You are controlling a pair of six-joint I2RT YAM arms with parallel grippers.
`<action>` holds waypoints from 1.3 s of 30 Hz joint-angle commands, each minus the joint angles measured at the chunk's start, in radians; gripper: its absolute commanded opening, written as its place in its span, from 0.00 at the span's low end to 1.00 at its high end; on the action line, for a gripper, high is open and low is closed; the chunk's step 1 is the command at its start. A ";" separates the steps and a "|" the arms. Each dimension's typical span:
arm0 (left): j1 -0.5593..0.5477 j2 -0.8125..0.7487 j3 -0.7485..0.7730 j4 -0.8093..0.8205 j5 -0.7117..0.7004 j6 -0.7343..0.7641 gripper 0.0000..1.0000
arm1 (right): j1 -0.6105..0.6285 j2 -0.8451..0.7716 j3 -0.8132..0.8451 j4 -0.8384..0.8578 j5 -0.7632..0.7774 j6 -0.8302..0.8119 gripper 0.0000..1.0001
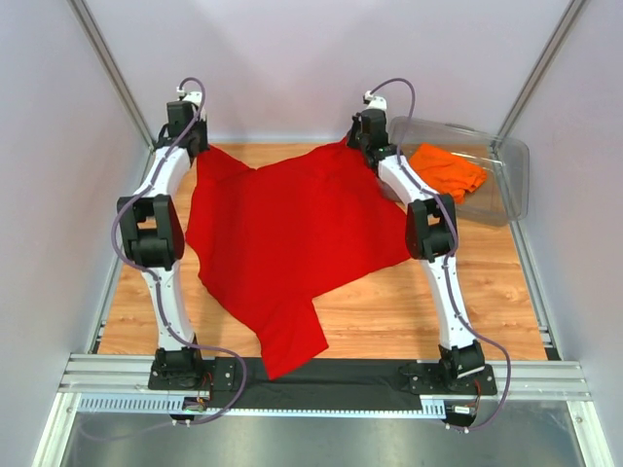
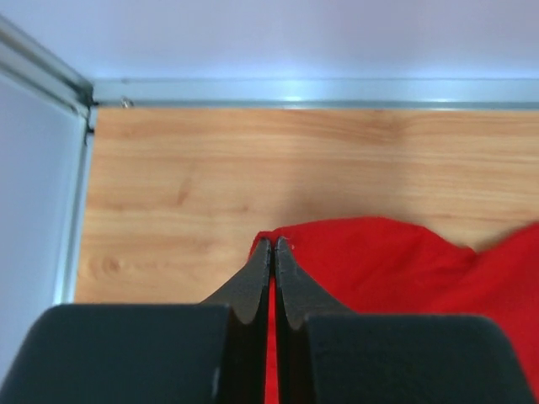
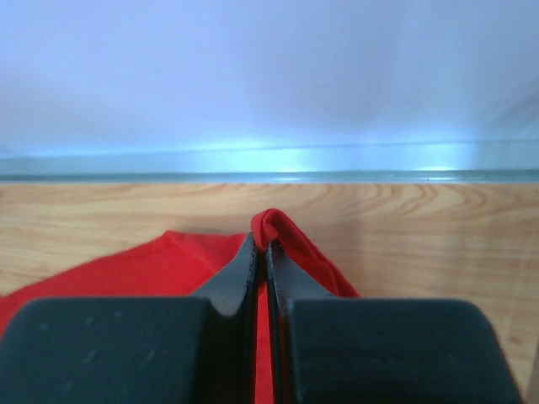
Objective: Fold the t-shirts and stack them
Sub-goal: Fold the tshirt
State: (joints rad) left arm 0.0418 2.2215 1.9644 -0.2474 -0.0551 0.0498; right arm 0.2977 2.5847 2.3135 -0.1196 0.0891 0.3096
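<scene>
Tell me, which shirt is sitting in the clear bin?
The orange t-shirt, bunched in the bin at far right; the red t-shirt lies spread across the table.

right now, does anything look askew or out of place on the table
The red t-shirt lies skewed and wrinkled, its near end hanging past the table edge onto the black base strip. The orange t-shirt sits crumpled in the clear bin, unfolded.

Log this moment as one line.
red t-shirt: spread on table | left gripper: shut on its far edge | right gripper: shut on its far edge | orange t-shirt: in clear bin
</scene>
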 commanded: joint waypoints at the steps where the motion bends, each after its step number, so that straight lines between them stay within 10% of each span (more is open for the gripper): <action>1: -0.026 -0.215 -0.079 -0.062 0.014 -0.119 0.00 | -0.032 0.063 0.130 0.084 -0.028 0.083 0.01; 22: -0.207 -0.873 -0.653 -0.415 0.015 -0.462 0.00 | -0.130 -0.144 -0.061 -0.144 -0.247 0.186 0.00; 39: -0.211 -1.051 -0.814 -0.547 0.049 -0.587 0.00 | -0.135 -0.236 -0.108 -0.376 -0.264 0.089 0.02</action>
State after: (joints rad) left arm -0.1661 1.2129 1.1587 -0.7696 -0.0254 -0.5076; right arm 0.1684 2.4065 2.2227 -0.4362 -0.1699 0.4400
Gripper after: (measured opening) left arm 0.006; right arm 0.017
